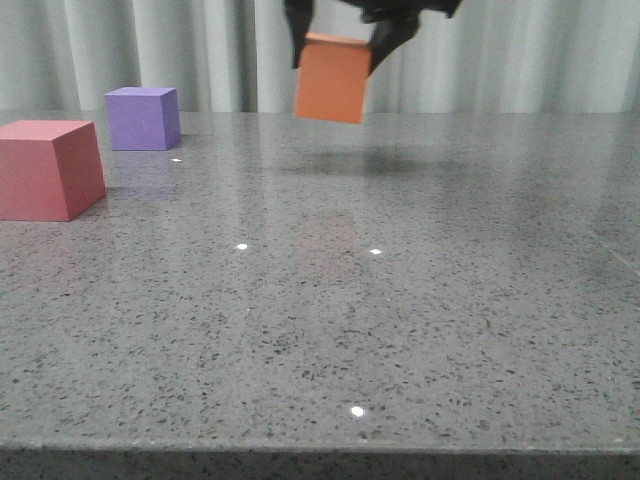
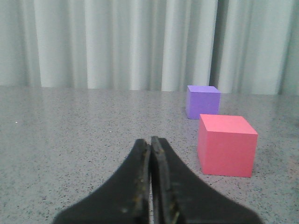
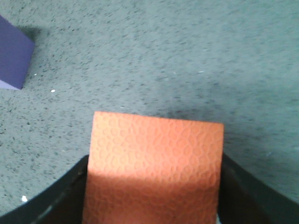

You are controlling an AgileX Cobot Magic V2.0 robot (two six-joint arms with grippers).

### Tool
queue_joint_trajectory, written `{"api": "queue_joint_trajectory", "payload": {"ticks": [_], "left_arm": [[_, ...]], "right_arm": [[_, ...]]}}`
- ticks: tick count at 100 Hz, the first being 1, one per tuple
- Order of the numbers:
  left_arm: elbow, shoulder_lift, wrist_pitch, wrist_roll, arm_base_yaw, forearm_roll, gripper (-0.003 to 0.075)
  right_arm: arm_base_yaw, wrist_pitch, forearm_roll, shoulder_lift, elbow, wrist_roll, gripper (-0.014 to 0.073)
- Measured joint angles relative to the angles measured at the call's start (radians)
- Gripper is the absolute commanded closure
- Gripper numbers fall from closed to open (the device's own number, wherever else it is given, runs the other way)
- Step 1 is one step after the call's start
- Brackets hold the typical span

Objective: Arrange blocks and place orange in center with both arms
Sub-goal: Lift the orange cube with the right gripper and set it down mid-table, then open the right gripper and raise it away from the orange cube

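Note:
My right gripper (image 1: 338, 55) is shut on the orange cube (image 1: 331, 79) and holds it in the air above the far middle of the table; the cube fills the right wrist view (image 3: 154, 163) between the two black fingers (image 3: 65, 196). The red-pink cube (image 1: 45, 168) sits at the left, with the purple cube (image 1: 143, 118) behind it to the right. Both show in the left wrist view, red-pink (image 2: 226, 144) near, purple (image 2: 202, 101) beyond. My left gripper (image 2: 150, 142) is shut and empty, low over the table, to the left of the red-pink cube. It is out of the front view.
The grey speckled table (image 1: 380, 320) stretches across the front view, with its front edge at the bottom. A pale pleated curtain (image 1: 520, 55) hangs behind the table. A corner of the purple cube (image 3: 13, 51) shows in the right wrist view.

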Motion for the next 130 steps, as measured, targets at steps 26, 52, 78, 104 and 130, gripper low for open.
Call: {"api": "queue_joint_trajectory", "payload": {"ticks": [26,52,78,104,130], "left_arm": [[0.0,0.0,0.0,0.0,0.0,0.0,0.0741],[0.0,0.0,0.0,0.0,0.0,0.0,0.0741],[0.0,0.0,0.0,0.0,0.0,0.0,0.0741],[0.0,0.0,0.0,0.0,0.0,0.0,0.0741],[0.0,0.0,0.0,0.0,0.0,0.0,0.0741]], "right_arm": [[0.049,0.104,-0.005,0.174,-0.213,0.026,0.0236],[0.051,0.126,-0.002,0.218,-0.245,0.04,0.0029],[0.053,0.126,0.001,0.219,-0.247,0.04,-0.0052],[0.049,0.151,0.006,0.162,-0.247,-0.06,-0.0052],[-0.029,0.229,0.025,0.03,-0.249,-0.245,-0.0052]]}}
